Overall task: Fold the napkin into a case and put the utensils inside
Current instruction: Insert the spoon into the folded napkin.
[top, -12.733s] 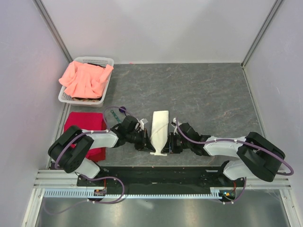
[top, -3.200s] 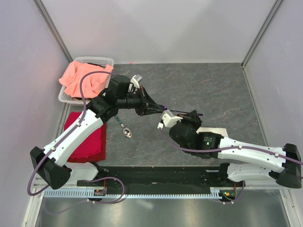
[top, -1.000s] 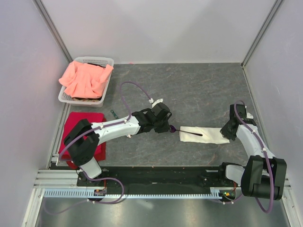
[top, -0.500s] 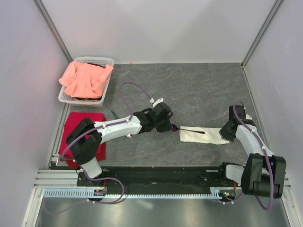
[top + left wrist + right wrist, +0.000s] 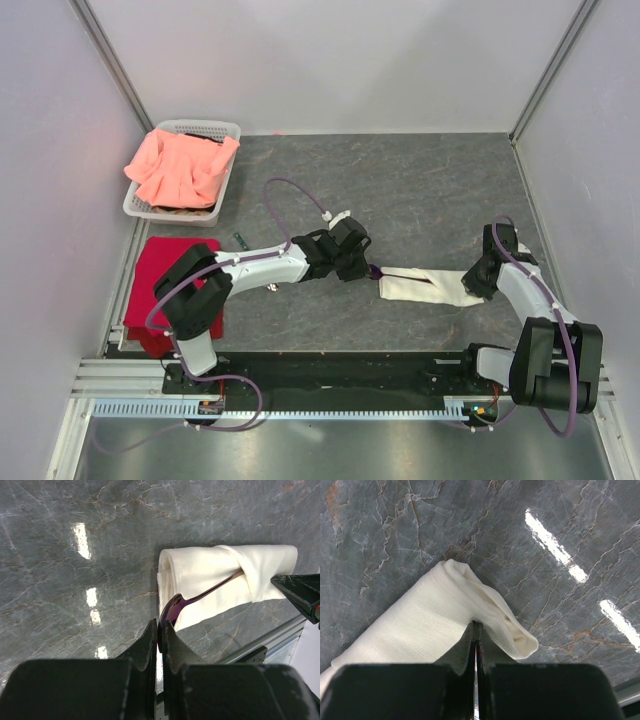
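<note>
On the grey marbled stone table (image 5: 400, 190), the narrow cream-white cloth case (image 5: 428, 288) lies flat, and over the last second it has stayed in place as the left arm eased the slim dark purple utensil (image 5: 200, 596) deeper into its open mouth. The round head is not yet inside, but the handle now runs under the wrapped fold. The left gripper (image 5: 161, 627) is pinched narrow on that purple head. The right gripper (image 5: 476, 630), at the case's far end, is clamped tight on the cloth and keeps the pouch from sliding away. I judge one utensil to be nearly home, still needing a push further in. Well left of the case lie a flat red cloth (image 5: 165, 270) and, beyond it, a white plastic basket (image 5: 225, 130) heaped with a salmon-pink cloth (image 5: 180, 165). A small glint (image 5: 272, 290) just under the left forearm may be the spoon, though it is too hidden to be sure. That forearm lies across the path to it, and the first handle already fills the narrow mouth.
</note>
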Available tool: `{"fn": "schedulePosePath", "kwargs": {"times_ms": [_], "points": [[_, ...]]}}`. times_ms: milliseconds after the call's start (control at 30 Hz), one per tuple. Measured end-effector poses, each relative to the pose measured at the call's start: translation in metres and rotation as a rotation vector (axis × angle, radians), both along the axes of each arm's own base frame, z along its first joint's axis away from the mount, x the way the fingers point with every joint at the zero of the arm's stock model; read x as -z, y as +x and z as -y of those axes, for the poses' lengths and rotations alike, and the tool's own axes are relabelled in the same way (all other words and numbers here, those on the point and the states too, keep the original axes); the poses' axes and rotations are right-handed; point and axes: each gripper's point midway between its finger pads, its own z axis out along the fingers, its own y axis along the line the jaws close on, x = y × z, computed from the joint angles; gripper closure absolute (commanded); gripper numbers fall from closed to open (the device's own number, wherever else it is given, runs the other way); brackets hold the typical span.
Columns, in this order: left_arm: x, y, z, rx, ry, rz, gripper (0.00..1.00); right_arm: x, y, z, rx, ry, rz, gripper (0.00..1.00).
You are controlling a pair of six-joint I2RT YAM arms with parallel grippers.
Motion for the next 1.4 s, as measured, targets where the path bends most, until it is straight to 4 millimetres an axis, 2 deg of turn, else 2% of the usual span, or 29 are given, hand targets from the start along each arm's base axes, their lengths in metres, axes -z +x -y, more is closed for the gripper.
{"fn": "schedulePosePath", "kwargs": {"times_ms": [367, 767, 1167, 1400], "points": [[0.01, 0.003, 0.017, -0.015, -0.051, -0.033, 0.98, 0.003, 0.002, -0.002, -0.002, 0.017, -0.001, 1.0], [0.015, -0.008, 0.041, 0.021, -0.079, -0.051, 0.98, 0.004, 0.004, -0.004, -0.01, 0.031, 0.003, 1.0], [0.019, -0.002, 0.059, 0.027, -0.099, -0.066, 0.98, 0.005, 0.005, -0.005, -0.018, 0.032, 0.006, 1.0], [0.029, 0.001, 0.067, 0.031, -0.1, -0.074, 0.98, 0.005, 0.005, -0.005, -0.019, 0.033, 0.007, 1.0]]}}
